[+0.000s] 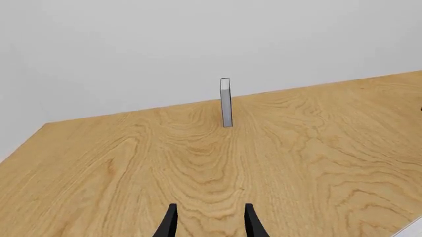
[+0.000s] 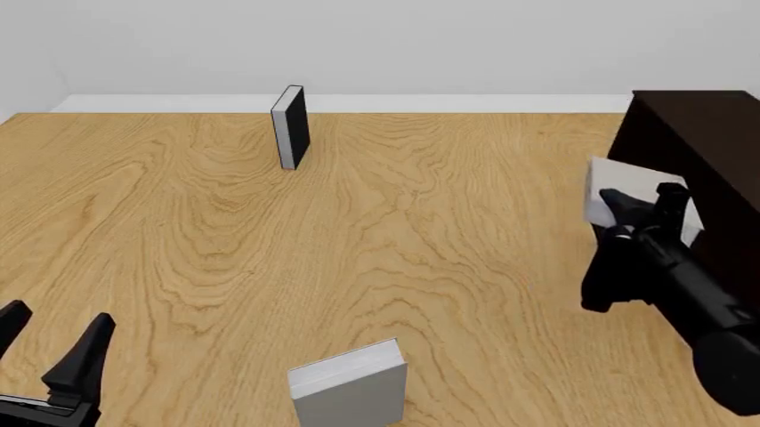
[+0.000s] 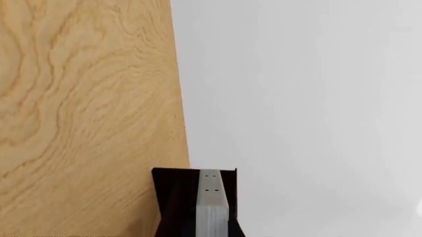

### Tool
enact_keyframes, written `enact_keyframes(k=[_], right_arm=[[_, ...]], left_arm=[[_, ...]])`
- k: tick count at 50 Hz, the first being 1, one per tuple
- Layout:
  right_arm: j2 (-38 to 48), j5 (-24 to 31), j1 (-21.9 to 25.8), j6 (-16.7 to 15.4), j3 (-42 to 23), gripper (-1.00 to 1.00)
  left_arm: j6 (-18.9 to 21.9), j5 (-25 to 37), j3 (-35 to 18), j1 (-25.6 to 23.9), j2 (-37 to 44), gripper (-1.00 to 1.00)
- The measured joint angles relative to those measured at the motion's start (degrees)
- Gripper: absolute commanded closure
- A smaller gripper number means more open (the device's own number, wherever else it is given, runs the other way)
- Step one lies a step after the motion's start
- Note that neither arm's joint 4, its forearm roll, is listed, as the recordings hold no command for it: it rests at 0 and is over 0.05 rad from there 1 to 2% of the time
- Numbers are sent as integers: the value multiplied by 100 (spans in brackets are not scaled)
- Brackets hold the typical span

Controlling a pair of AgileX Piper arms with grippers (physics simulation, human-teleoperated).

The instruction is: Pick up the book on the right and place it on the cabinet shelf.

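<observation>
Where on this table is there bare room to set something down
The widest bare patch is mid-table, bordered by the black-covered book at the far side, the grey blocky book at the near edge and the left hand. It is crowded at the right, where the right hand holds the light-grey book against the cabinet.
</observation>
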Motion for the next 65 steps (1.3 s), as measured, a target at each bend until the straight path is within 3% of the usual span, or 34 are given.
enact_keyframes(k=[32, 65], right_arm=[[1096, -1543, -317, -226, 275, 100], [2014, -2237, -727, -238, 126, 100]], left_arm=[[-31, -8, 0, -19, 7, -100], [-28, 26, 0, -21, 3, -100]])
